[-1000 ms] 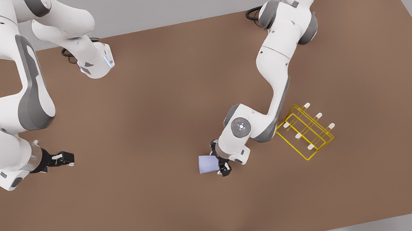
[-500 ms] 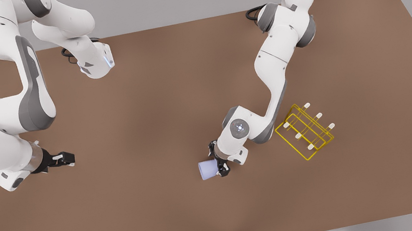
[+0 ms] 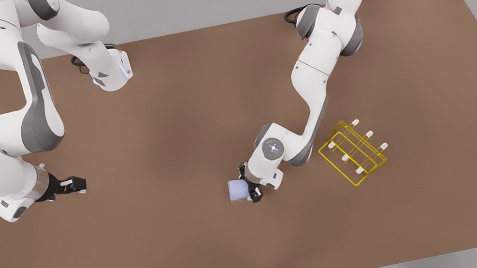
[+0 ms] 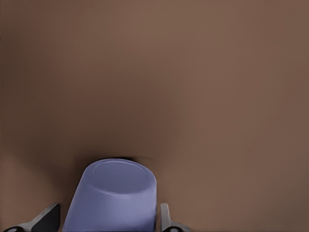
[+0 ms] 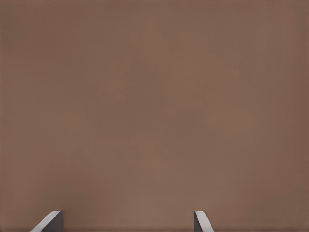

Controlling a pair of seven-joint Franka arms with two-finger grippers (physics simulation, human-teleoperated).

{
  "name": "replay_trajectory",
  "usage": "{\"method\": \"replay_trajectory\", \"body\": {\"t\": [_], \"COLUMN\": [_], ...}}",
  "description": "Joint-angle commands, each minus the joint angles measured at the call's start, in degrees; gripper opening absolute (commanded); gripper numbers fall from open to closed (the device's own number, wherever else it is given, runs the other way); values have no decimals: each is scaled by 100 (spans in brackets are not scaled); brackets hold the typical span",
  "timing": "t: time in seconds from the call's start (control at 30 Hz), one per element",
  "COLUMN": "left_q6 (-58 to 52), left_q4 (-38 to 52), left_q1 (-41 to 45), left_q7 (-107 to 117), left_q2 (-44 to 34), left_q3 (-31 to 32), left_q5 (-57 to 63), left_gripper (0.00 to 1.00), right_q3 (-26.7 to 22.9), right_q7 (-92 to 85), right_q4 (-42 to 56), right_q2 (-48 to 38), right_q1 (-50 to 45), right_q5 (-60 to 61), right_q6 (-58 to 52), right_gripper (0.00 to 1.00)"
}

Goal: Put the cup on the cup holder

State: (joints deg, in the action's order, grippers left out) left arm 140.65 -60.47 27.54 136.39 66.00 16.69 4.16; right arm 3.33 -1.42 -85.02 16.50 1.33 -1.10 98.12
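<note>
While held between the two fingers of the left gripper [image 3: 250,187], the cup [image 3: 238,189] projects sideways off the fingertips, closed base pointing away from the wrist, apparently clear of the table [image 3: 188,241]. Clamped on the tapered wall near the rim; one finger [image 4: 166,221] visible on each flank. Cup holder [image 3: 353,152] behind the wrist, on the far side of the forearm, well apart from the cup. Risk: slip along the taper during reorientation, caused by the shallow hold. Risk: collision of forearm with the wire frame during the swing toward the prongs. Right gripper [image 3: 74,184] waiting far off, fingers spread, empty.
</note>
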Motion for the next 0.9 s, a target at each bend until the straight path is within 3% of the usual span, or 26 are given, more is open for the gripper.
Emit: {"method": "replay_trajectory", "body": {"t": [0.0,0.17,0.2,0.23,0.37,0.43,0.5,0.6,0.7,0.73,0.8,0.83,0.87], "left_q6": [41,32,32,41,-3,-56,-1197,-3236,-4880,-5283,-5435,-5426,-5435], "left_q4": [-8,1,1,1,-8,-517,-834,-1010,-1010,-1045,-2073,-2539,-2706], "left_q1": [14,6,6,6,6,-3,-3,-3,67,531,2728,3643,4039], "left_q7": [11,28,46,55,-7,-16,-24,-7,55,-33,-1043,-1500,-1650], "left_q2": [9,1,1,1,-26,-543,-1159,-2056,-2267,-2284,-2522,-2504,-2452], "left_q3": [1,1,1,1,-8,-17,-148,-1010,-1115,-1903,-4848,-5816,-6195], "left_q5": [-3,-3,-12,-12,-30,-21,-12,251,2139,2493,2484,2467,2467], "left_gripper": [100,99,74,66,69,70,70,70,70,70,70,70,70], "right_q3": [1,1,1,-7,1,-7,1,-7,1,1,1,1,1], "right_q7": [-7,1,-7,-7,2,2,-7,-7,-7,-7,-7,-7,-7], "right_q4": [3,3,-6,-6,3,3,3,3,3,3,3,3,3], "right_q2": [-6,-6,2,-6,2,2,2,2,29,20,29,29,29], "right_q1": [-1,-1,-1,-1,-1,-1,-1,-1,-1,-1,-1,-1,-1], "right_q5": [4,4,4,4,4,4,4,13,13,13,13,13,4], "right_q6": [5,5,5,5,5,5,5,5,5,5,5,5,5], "right_gripper": [100,100,100,100,100,100,100,100,100,100,100,100,100]}}
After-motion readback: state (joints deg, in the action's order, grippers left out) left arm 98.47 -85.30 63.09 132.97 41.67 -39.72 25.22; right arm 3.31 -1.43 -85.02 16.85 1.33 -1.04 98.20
